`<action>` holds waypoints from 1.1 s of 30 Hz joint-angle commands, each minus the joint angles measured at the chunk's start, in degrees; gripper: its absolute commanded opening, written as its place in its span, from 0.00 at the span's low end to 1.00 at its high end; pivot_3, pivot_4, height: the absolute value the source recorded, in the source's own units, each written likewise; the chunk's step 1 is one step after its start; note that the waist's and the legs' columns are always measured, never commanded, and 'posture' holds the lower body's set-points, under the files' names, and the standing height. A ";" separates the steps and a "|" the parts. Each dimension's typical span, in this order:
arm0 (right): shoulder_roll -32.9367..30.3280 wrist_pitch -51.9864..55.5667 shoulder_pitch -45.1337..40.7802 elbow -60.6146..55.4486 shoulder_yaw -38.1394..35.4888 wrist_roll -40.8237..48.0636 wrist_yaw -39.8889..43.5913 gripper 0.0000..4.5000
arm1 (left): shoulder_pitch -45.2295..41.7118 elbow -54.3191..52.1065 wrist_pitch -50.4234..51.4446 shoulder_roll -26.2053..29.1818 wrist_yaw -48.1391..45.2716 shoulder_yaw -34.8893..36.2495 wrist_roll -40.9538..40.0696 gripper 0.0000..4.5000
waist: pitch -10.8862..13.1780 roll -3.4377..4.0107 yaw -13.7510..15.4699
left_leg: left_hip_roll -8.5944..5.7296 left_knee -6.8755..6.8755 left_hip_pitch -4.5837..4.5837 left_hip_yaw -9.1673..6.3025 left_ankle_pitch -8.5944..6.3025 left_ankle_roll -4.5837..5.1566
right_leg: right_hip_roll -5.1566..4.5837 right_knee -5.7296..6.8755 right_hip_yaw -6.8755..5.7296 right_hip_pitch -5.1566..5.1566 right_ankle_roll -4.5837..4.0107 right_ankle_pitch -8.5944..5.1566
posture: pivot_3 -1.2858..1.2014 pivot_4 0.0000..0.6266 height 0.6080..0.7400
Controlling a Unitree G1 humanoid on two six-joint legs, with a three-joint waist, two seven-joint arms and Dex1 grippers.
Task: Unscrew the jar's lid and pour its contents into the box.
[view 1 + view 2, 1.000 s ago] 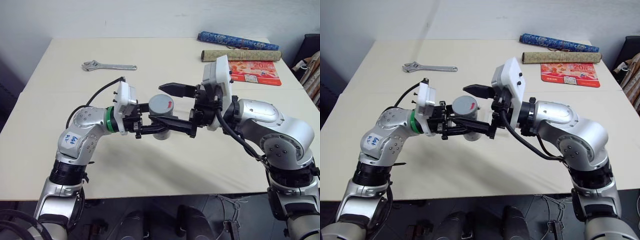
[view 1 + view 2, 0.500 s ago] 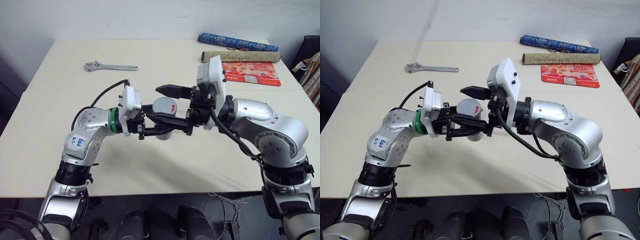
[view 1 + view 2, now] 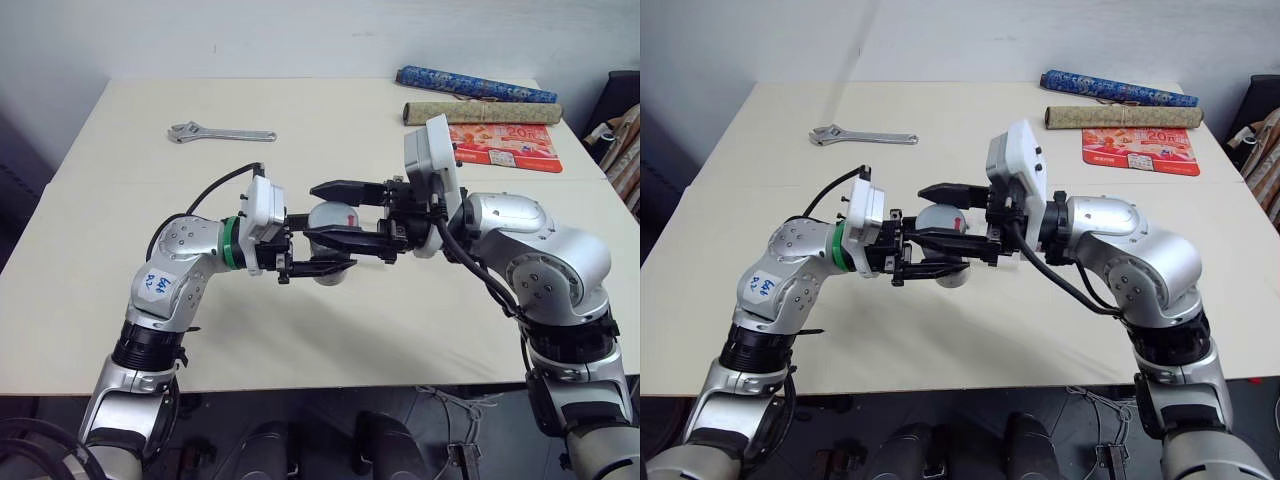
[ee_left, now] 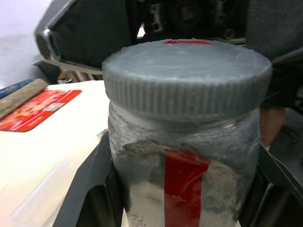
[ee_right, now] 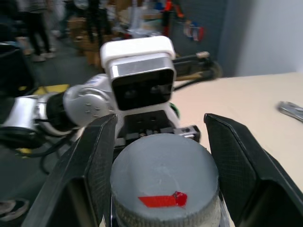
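1. A cream-coloured table (image 3: 330,330) is filling most of the head view, with a plain pale wall (image 3: 250,35) running behind it at twelve o'clock and dark floor showing below its near edge at six o'clock.
2. Both arms are meeting over the middle of the table, holding the jar (image 3: 331,240) in the air — roughly upright, above the surface.
3. The left gripper (image 3: 330,255) is reaching in from nine o'clock, its black fingers closed tight around the jar's body; the left wrist view is showing them pressing either side of the red-striped label.
4. The right gripper (image 3: 345,215) is coming in from three o'clock, its fingers drawn in on the lid (image 5: 165,182), one on either side of the grey cap.
5. The lid is sitting fully on the jar, its red mark (image 5: 161,200) facing the right wrist camera.
6. A silver adjustable wrench (image 3: 220,132) is lying on the table at eleven o'clock, well apart from the arms.
7. At one o'clock, near the far edge, a blue patterned roll (image 3: 475,84) and a tan roll (image 3: 482,111) are lying side by side — a flat red packet (image 3: 505,146) is resting just beside them.
8. Behind the left arm, the right wrist view is taking in a blurred workshop-like room with cluttered shelves and people standing.
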 commanded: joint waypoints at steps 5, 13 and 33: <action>-5.11 0.06 -6.58 3.84 0.49 1.51 17.94 0.56 | -2.56 -3.08 4.94 3.43 -9.37 2.18 -7.66 0.52 | 0.00 0.00 -0.06 | 0.03 0.02 0.02 0.00 0.00 0.00 | 0.00 0.02 0.01 0.00 0.00 0.00 | 0.52 0.24 1.00; -0.61 -0.02 -5.91 4.11 -6.66 3.83 6.58 0.83 | -1.16 -2.84 4.57 1.96 -2.86 5.62 -6.68 0.52 | 0.00 0.00 -0.01 | 0.03 0.04 0.01 -0.01 0.00 -0.01 | -0.02 0.05 0.02 0.00 0.00 0.00 | 0.52 0.24 1.00; 6.99 -4.97 -2.54 0.58 -2.07 -7.71 -7.62 0.99 | -0.56 -1.69 3.68 -3.21 7.34 3.47 -1.93 0.52 | 0.00 0.00 -0.04 | 0.00 0.04 0.02 0.01 0.00 -0.03 | -0.01 0.10 0.04 -0.02 0.00 0.00 | 0.52 0.24 1.00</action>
